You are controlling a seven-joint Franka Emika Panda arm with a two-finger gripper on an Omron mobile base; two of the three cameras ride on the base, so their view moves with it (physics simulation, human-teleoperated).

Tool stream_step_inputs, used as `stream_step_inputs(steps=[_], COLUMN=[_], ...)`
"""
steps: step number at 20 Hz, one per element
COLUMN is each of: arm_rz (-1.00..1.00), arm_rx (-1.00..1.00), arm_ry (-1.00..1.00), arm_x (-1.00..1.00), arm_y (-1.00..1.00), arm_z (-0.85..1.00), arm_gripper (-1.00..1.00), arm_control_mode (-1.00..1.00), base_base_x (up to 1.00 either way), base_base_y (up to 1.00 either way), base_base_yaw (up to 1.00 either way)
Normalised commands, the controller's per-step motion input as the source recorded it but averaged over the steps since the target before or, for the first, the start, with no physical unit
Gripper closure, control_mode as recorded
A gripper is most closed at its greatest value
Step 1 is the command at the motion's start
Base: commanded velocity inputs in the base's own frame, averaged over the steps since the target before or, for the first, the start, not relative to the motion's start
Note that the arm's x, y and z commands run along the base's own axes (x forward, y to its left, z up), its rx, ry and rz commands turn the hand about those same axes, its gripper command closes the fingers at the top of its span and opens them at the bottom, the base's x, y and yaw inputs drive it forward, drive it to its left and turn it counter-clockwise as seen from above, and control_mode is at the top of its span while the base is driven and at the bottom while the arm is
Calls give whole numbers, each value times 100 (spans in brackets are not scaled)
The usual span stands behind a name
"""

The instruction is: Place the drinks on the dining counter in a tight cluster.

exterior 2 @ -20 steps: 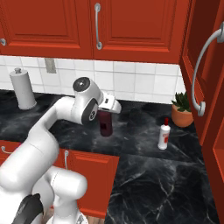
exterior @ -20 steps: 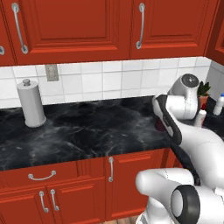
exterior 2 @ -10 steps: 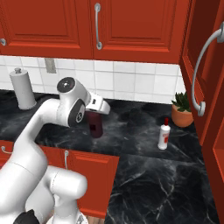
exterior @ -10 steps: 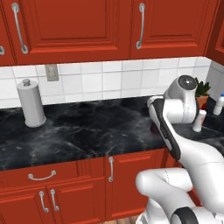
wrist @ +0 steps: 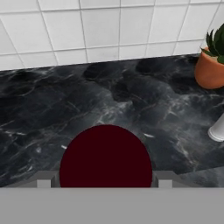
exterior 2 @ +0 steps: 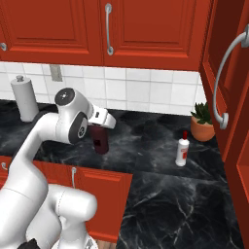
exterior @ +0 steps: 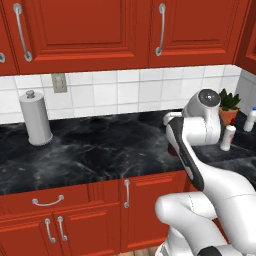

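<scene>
My gripper [exterior 2: 99,132] is shut on the dark maroon bottle [exterior 2: 100,141] and holds it upright just above the black worktop in front of the white tiles. In the hand view, the bottle's round maroon body [wrist: 106,157] sits between my two fingertips [wrist: 43,178]. A white red-capped bottle [exterior 2: 182,150] [exterior: 228,138] stands on the worktop to the right, beside the potted plant. A small pale blue-capped bottle [exterior: 250,120] stands at the far right edge. The dining counter is out of view.
A potted plant [exterior 2: 202,124] [wrist: 211,63] in an orange pot stands in the corner by the tiles. A grey paper-towel roll [exterior: 35,118] [exterior 2: 23,98] stands at the left of the worktop [exterior: 95,150]. Red wall cupboards hang overhead, and a red cupboard door [exterior 2: 228,97] juts out on the right.
The arm has swung the held maroon bottle to the left and slightly nearer the front edge. The white red-capped bottle now shows past the arm in the left base view.
</scene>
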Motion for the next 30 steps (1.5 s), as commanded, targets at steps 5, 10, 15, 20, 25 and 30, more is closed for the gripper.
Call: stream_step_inputs(steps=[5,10,15,20,25,30], arm_rz=[0,0,0,0,0,0], arm_rx=[0,0,0,0,0,0], arm_ry=[0,0,-1,0,0,0], arm_x=[0,-1,-5,0,0,0], arm_y=[0,0,0,0,0,0], arm_z=[0,0,0,0,0,0], arm_gripper=[100,100,100,100,100,100], arm_control_mode=[-100,-100,100,100,100,100], base_base_x=[0,0,-35,-17,-3,-18], base_base_y=[0,0,6,32,80,47], base_base_yaw=[0,0,0,0,12,72])
